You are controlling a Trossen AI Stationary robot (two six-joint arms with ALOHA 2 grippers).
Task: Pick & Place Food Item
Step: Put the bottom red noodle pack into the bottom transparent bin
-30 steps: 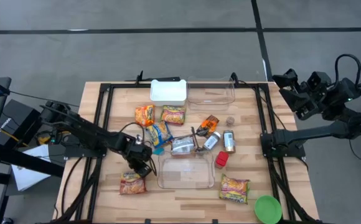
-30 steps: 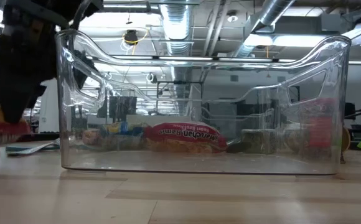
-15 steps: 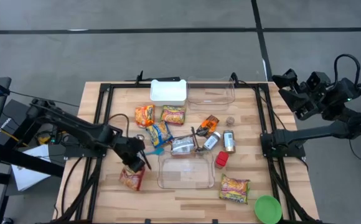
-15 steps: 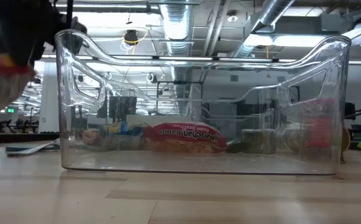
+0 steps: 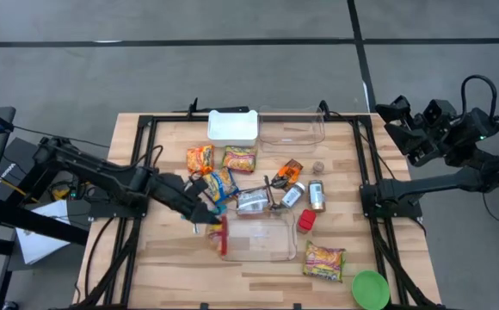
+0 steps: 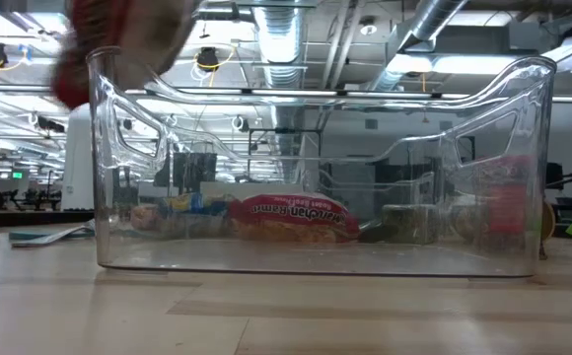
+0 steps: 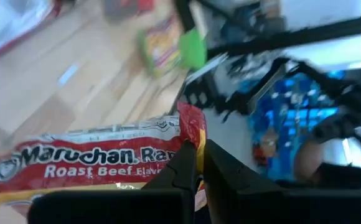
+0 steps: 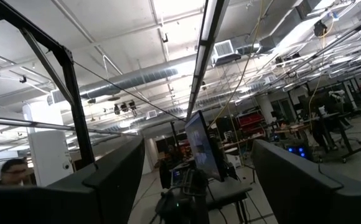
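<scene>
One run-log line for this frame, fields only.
left gripper: shut on ramen packet | position: at clear bin left rim | right gripper: open, parked off-table

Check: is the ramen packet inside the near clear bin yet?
Not yet. The left claw holds the ramen packet over the clear bin's left rim, above the wall.

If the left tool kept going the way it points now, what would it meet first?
Probably the near-side clear plastic bin. The left tool, shut on the red Maruchan ramen packet, points toward that bin's left wall, and the packet already hangs at its rim. Height is hard to judge, so it might pass over the wall.
</scene>
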